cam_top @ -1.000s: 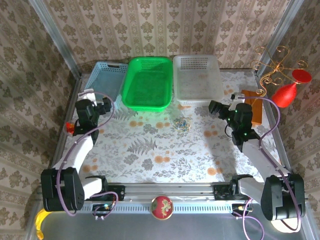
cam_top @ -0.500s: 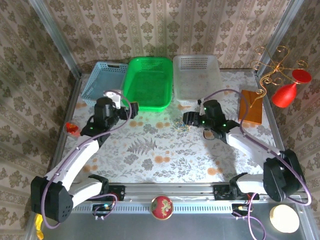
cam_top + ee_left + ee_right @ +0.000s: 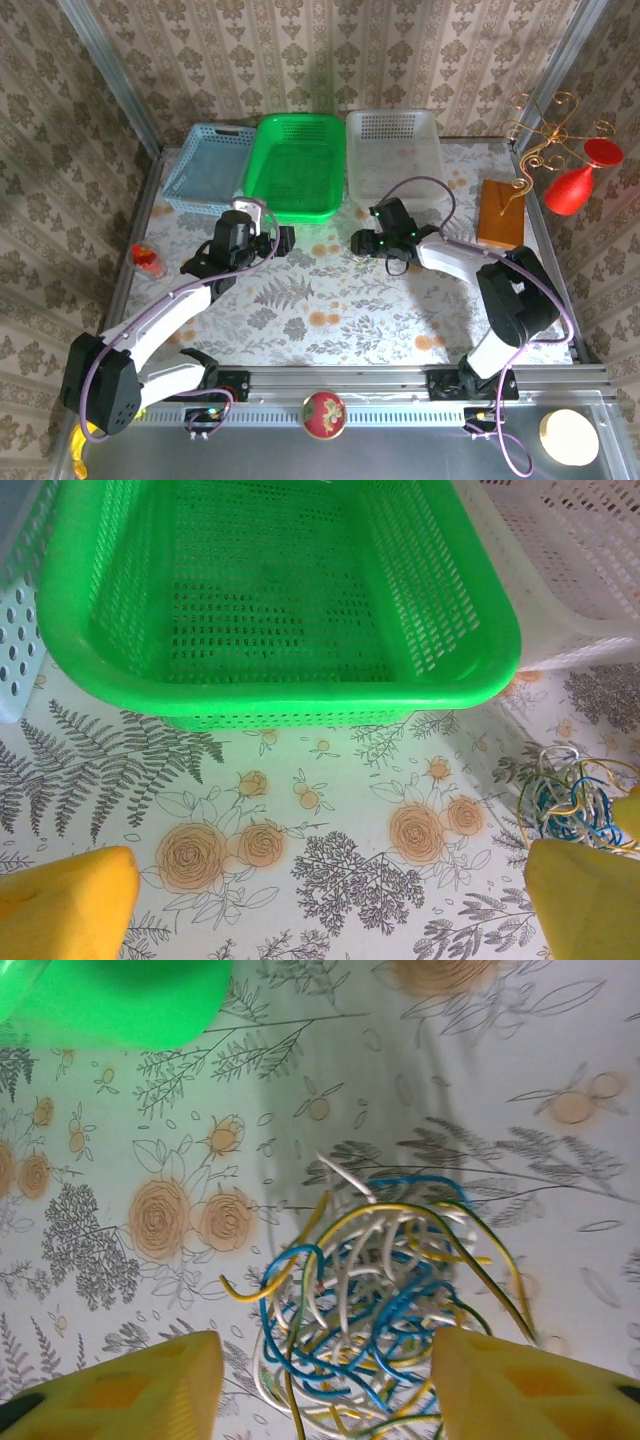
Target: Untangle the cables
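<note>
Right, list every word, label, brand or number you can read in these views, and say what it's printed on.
None: no words, labels, brands or numbers can be read.
The green basket, blue basket, white basket and cables look plain; the tablecloth bears only flower and leaf prints.

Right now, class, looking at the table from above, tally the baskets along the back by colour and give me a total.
blue basket: 1
green basket: 1
white basket: 1
Total: 3
</note>
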